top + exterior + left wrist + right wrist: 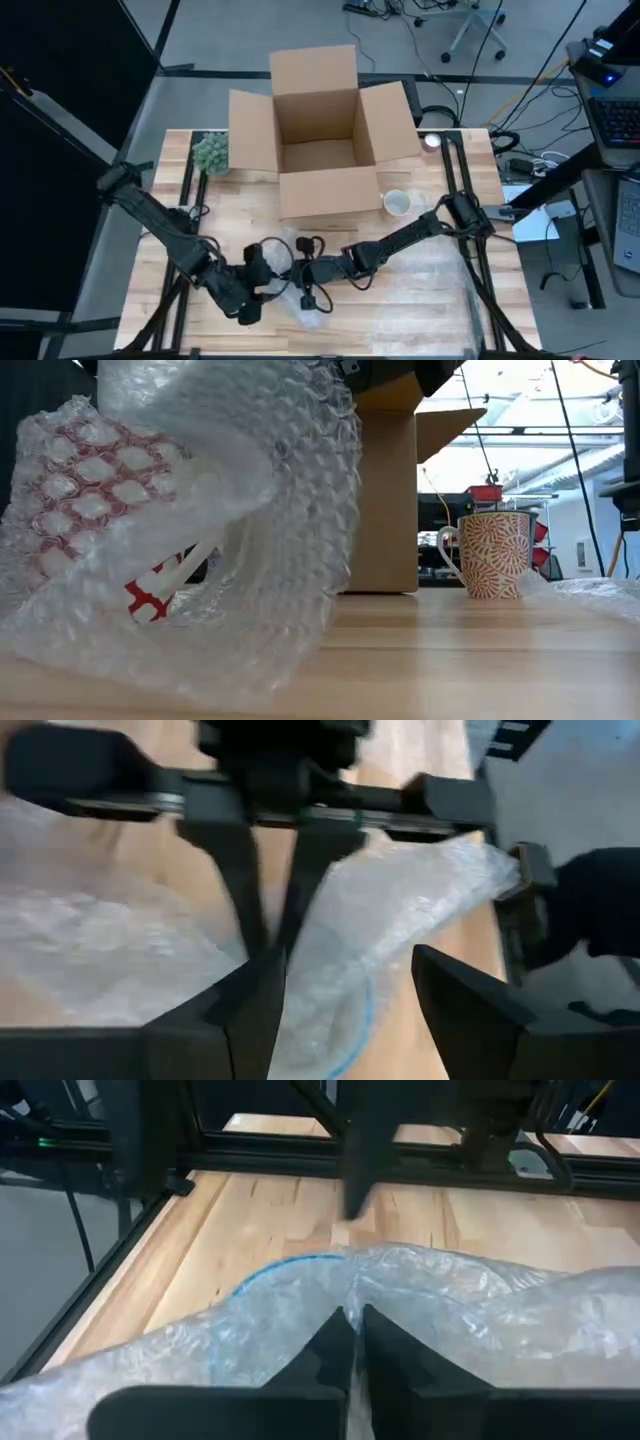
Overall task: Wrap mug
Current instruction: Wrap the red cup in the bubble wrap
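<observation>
1. Nearest the low camera, a crumpled sheet of bubble wrap fills most of that view, its lower edge resting on the wooden tabletop; something red and white shows through its bubbles, too blurred to name.
2. From above, the bubble wrap lies at the near middle of the tabletop, where both arms meet.
3. The right gripper reaches in from the right; in its own wrist view its jaws are pressed nearly together with a fold of the bubble wrap pinched between the fingers.
4. The left gripper sits just beside the right one, over the same wrap. In its wrist view the fingers stand apart with bubble wrap between them, and the jaws look wide, not closed on the sheet.
5. A patterned mug stands upright on the tabletop, handle to the picture's left in the low view, well apart from the wrapped bundle.
6. From above, the mug is just beside the front right corner of an open cardboard box, untouched by either arm.
7. A small green plant sits at the box's left.
</observation>
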Controlling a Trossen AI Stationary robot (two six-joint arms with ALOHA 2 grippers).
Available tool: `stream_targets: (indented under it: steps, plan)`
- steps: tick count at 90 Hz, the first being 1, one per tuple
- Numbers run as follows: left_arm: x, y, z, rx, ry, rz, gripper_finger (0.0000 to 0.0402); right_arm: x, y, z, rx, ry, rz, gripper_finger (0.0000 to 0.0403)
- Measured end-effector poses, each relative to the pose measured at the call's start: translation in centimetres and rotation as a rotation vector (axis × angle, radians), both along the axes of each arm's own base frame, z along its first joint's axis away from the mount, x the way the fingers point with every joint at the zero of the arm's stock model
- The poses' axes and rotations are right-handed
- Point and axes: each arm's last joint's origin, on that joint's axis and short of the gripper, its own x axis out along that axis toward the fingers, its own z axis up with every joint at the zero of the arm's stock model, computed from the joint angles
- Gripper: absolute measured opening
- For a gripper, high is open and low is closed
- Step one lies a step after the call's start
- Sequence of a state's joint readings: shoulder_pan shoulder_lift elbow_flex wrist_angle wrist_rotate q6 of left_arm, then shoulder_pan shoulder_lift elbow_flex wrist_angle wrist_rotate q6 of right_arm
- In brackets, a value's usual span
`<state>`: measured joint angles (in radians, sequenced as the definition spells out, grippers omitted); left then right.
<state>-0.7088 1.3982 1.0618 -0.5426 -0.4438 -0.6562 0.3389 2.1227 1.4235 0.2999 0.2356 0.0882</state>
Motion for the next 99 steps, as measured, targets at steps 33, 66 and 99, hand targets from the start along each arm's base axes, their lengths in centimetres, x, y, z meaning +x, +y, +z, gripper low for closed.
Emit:
stream_targets:
  steps: [33,66,99]
  plan:
    - [1.7,-1.7,-5.1,0.066,0.111,0.049,0.0206,-0.1,0.0,-0.4,-0.011,0.030,0.006,0.0000]
    - [1.9,-2.0,-6.2,0.085,0.151,0.044,0.0206,-0.2,0.1,-0.5,-0.014,0.039,0.008,0.0000]
    - [1.1,-2.7,-7.0,0.075,0.210,-0.014,0.0206,0.5,0.0,1.3,-0.015,0.066,-0.005,0.0068]
